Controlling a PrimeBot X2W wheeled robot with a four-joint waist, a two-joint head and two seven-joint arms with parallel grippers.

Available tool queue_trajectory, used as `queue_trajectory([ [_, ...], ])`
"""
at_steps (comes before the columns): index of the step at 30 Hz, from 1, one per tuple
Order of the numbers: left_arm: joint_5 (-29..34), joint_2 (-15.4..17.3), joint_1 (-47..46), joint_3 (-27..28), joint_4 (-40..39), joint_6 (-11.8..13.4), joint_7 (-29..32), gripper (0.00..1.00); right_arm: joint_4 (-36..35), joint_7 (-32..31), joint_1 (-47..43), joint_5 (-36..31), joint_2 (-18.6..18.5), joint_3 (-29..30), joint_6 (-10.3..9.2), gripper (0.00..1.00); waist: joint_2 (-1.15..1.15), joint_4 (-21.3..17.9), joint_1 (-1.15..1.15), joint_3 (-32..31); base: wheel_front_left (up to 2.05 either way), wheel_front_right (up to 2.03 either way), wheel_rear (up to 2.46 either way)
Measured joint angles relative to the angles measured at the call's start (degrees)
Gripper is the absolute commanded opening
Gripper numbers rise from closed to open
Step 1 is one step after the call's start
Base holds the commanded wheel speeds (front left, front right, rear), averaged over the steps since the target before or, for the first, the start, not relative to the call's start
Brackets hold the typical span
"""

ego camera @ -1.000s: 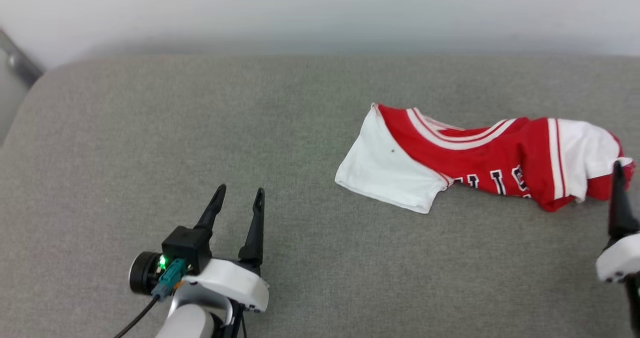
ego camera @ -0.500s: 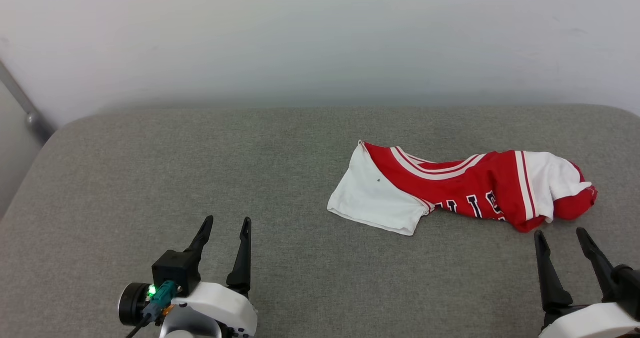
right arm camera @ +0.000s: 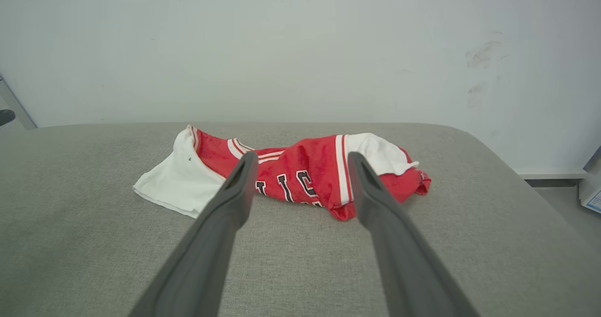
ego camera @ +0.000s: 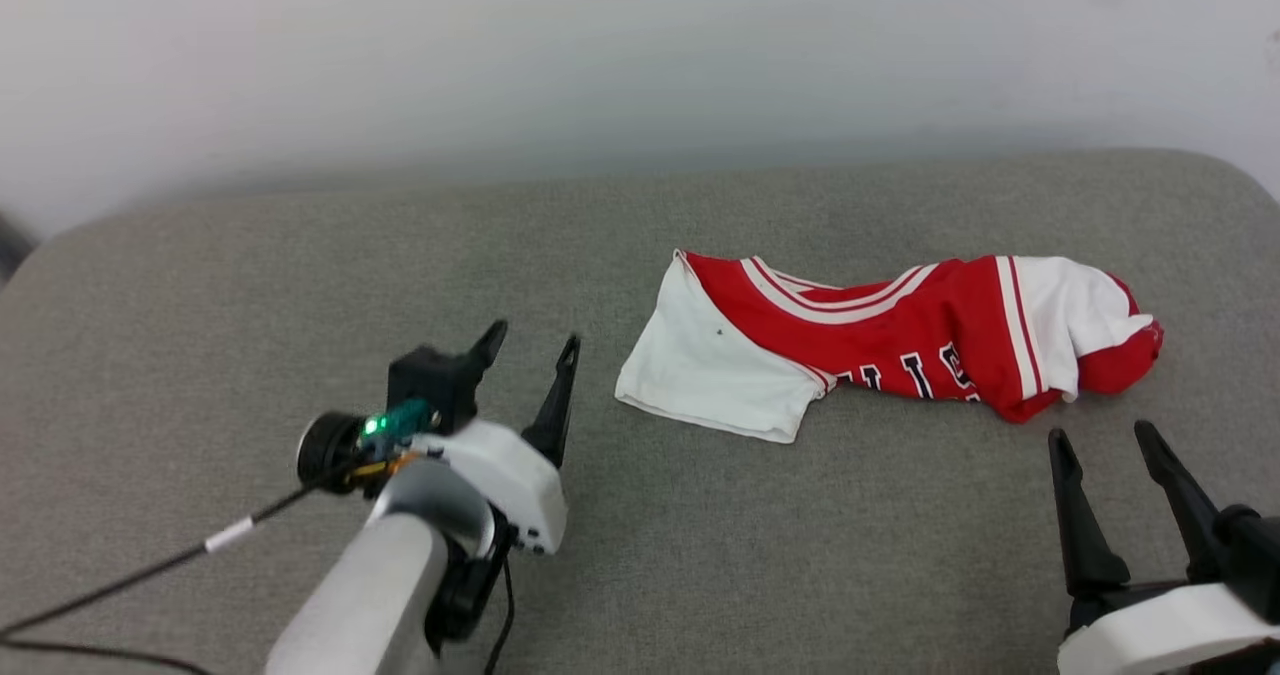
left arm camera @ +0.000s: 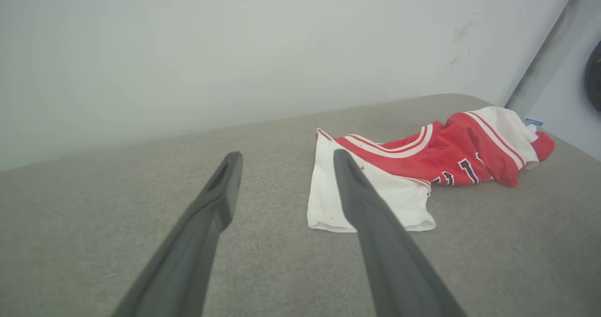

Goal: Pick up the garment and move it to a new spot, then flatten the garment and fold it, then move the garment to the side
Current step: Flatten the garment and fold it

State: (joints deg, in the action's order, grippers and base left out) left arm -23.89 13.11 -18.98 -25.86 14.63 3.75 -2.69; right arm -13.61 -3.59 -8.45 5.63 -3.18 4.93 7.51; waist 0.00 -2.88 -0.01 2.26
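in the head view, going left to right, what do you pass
cable → left gripper → garment → right gripper

The shirt [ego camera: 880, 340] is red with white sleeves, striped red-white trim and black-white letters. The counter [ego camera: 250, 285] is grey. My left hand [ego camera: 533, 337] and right hand [ego camera: 1099, 433] have dark fingers.
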Motion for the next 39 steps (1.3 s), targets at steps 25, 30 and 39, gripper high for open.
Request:
queue_trajectory([
  [25,-3.0,1.3,-24.6,-10.5,20.9,-9.8,36.0,0.00,6.4,4.6,7.0,2.9,0.2,-2.2,-0.01,1.00,0.00,-9.9,0.01,15.4,0.00,0.00,0.00],
  [30,-3.1,0.7,-24.1,-12.1,21.1,-10.6,32.5,0.00,6.8,4.4,6.7,3.0,0.2,-1.3,0.00,1.00,0.00,-9.3,0.01,14.4,0.00,0.00,0.00],
  [39,-3.6,3.5,-19.6,-9.9,12.4,-9.0,23.1,0.00,5.9,2.1,4.6,2.4,0.2,0.4,-0.01,1.00,0.00,-4.8,0.01,9.7,0.00,0.00,0.00],
])
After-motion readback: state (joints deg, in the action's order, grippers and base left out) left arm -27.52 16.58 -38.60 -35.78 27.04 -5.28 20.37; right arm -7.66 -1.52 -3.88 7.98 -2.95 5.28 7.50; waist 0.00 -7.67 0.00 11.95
